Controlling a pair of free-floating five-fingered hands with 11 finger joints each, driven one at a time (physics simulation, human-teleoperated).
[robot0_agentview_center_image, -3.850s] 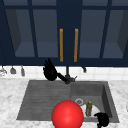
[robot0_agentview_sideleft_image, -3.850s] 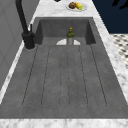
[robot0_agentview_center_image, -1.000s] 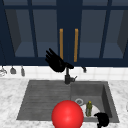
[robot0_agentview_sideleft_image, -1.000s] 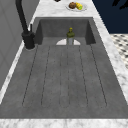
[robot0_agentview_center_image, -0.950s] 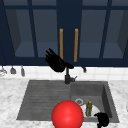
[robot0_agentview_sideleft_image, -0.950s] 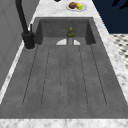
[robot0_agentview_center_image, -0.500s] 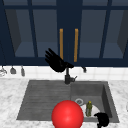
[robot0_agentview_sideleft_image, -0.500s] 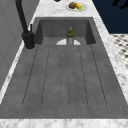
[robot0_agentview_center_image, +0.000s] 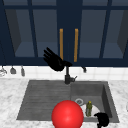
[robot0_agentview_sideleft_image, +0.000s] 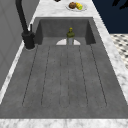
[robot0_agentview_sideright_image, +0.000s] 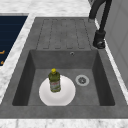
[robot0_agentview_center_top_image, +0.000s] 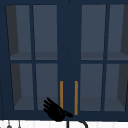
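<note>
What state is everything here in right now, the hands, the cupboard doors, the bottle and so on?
Left hand: open, fingers spread, in the air by the left brass door handle.
Right hand: curled, holding nothing, at the sink's front edge.
Dark blue glass-door wall cabinet: both doors closed.
Small green bottle: upright, capped, standing on the white plate.
Black tap: no water running.

- I am in a kitchen. Below my left hand (robot0_agentview_center_image: 56, 63) is a gray sink (robot0_agentview_center_image: 37, 100) with a black tap (robot0_agentview_center_image: 67, 75).
- Just behind my hand is a dark blue wall cabinet (robot0_agentview_center_top_image: 68, 37) with glass doors and gold handles (robot0_agentview_center_top_image: 76, 97).
- Down in the sink, near my right hand (robot0_agentview_center_image: 102, 119), a white plate (robot0_agentview_sideright_image: 65, 96) holds a soap bottle (robot0_agentview_sideright_image: 54, 81).
- The counter (robot0_agentview_sideright_image: 15, 62) around the sink looks like white stone.
</note>
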